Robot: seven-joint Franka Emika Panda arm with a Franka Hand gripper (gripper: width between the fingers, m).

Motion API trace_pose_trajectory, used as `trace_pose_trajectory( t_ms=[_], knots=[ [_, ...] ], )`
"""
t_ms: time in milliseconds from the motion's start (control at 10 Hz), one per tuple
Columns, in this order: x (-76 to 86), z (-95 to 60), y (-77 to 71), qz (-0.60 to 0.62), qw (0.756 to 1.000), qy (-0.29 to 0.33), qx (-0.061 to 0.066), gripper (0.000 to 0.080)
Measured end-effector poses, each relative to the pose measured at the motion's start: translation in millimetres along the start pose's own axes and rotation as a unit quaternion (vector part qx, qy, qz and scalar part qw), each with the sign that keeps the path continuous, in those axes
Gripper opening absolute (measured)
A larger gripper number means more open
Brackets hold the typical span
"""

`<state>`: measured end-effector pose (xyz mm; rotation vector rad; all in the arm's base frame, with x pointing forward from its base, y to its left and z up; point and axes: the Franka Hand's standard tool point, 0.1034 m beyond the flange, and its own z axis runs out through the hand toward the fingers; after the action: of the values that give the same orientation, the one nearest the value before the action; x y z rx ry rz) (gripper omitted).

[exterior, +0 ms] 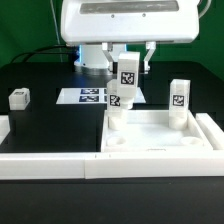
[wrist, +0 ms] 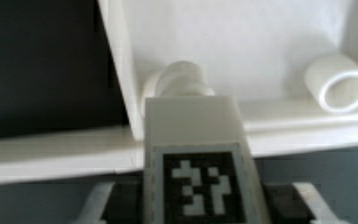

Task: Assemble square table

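The square table's white slab [exterior: 165, 138] lies with its raised rim up, inside the corner of the border rails. My gripper [exterior: 127, 66] is shut on a white tagged leg [exterior: 124, 88] and holds it nearly upright, slightly tilted. The leg's lower end hangs in the air above the slab's part on the exterior view's left. In the wrist view the held leg [wrist: 195, 140] points down from between my fingers [wrist: 115, 196] towards the slab [wrist: 229, 40], beside a round socket [wrist: 341, 84]. A second leg [exterior: 179, 99] stands upright at the slab's far corner on the exterior view's right.
Another tagged leg [exterior: 19, 98] lies on the black table at the exterior view's left. The marker board [exterior: 88, 96] lies flat behind the slab. Long white border rails [exterior: 50, 166] run along the front and up the exterior view's right.
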<state>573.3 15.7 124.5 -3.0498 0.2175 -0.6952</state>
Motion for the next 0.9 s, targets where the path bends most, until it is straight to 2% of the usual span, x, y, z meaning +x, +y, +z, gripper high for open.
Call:
trace_pose_trajectory(
  t_ms=[100,200,300,400,500,700,800,900],
  knots=[
    [-3.9,2.7,-10.7,0.001,0.999,0.037,0.008,0.0291],
    [-9.3,9.0,-67.3,0.044,0.998,0.043,0.03,0.0291],
    [-2.5,20.1,-98.6,0.055,0.997,0.028,0.037,0.0291],
    [-1.9,39.5,-142.8,0.087,0.996,-0.004,0.036,0.0291],
    [3.8,34.5,-122.0,0.053,0.998,0.02,0.024,0.0291],
    [1.8,35.2,-122.3,0.039,0.999,0.014,0.023,0.0291],
    [12.2,27.4,-112.9,0.028,0.999,0.013,0.019,0.0291],
    [19.5,22.2,-110.9,0.03,0.999,0.019,0.02,0.0291]
  ],
)
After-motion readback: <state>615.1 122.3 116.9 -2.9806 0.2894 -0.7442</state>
